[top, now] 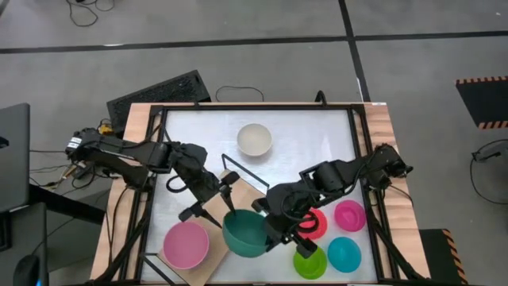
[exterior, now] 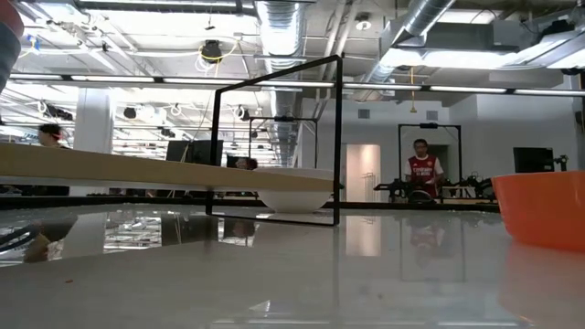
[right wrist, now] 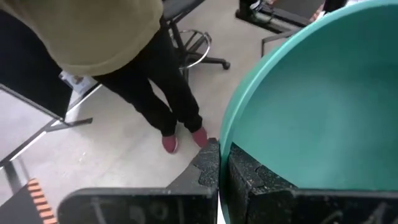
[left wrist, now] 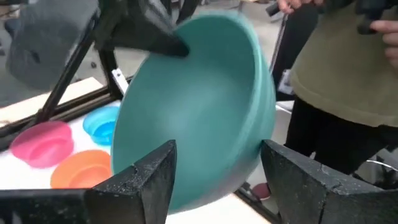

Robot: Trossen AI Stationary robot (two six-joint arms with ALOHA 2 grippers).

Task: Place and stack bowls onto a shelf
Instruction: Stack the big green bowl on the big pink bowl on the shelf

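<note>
A dark green bowl hangs tilted above the table's near edge, over the near end of the light-wood shelf. My right gripper is shut on its rim. My left gripper is open, level, on the bowl's left, with one finger on each side of its rounded outer wall. A light pink bowl sits on the shelf board. The cream-white bowl rests on the table farther back. Red, magenta, lime green and cyan bowls stand at the near right. My right gripper holds the green bowl by its rim, one finger inside the bowl and one outside. The fingers come from the table's right, slanting down. The bowl is tilted on its side and clear of the table. My left gripper's fingers flank the bowl's outer wall; I cannot tell whether they touch it.
The shelf's black wire frame stands up just behind the bowl and shows in the low view. A person in an olive top stands close beyond the table's near edge. A black frame borders the white tabletop.
</note>
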